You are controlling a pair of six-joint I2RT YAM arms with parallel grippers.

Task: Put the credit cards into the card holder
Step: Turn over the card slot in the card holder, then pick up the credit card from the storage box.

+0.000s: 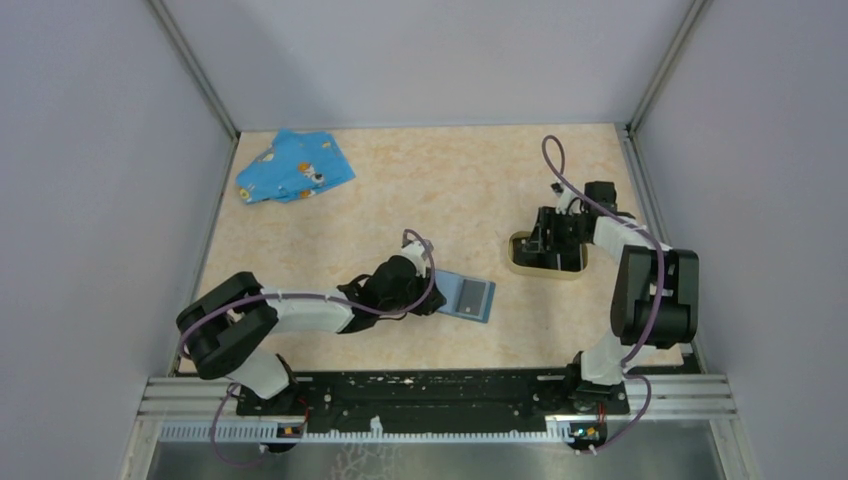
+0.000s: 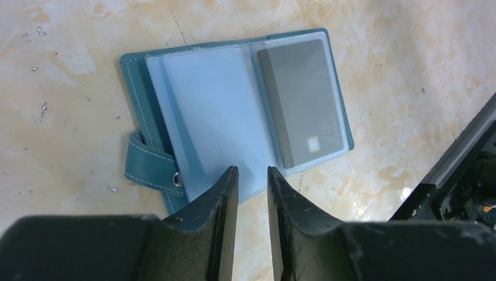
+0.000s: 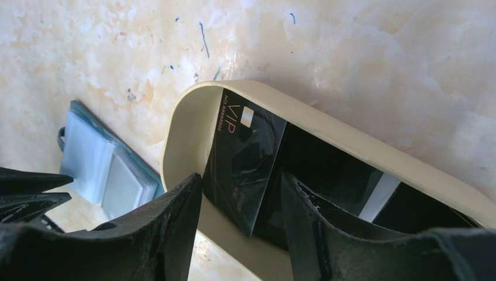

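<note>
The card box [image 1: 545, 272], a beige-rimmed oval [image 3: 351, 143] with black cards inside, stands at mid-right. A black VIP credit card [image 3: 245, 152] leans tilted inside it. My right gripper [image 1: 550, 245] [image 3: 241, 178] hangs over it, open, one finger on each side of the card with no clear contact. A grey VIP card [image 2: 301, 99] lies in a clear sleeve of the open blue case [image 2: 135, 105] [image 1: 468, 297]. My left gripper [image 1: 432, 292] [image 2: 252, 171] sits at the case's near edge, its jaws narrowly apart with nothing between them.
A blue patterned cloth [image 1: 295, 167] lies at the back left. The blue case [image 3: 111, 170] lies just left of the box. A white strip [image 3: 380, 196] shows inside the box. Grey walls close the table on three sides.
</note>
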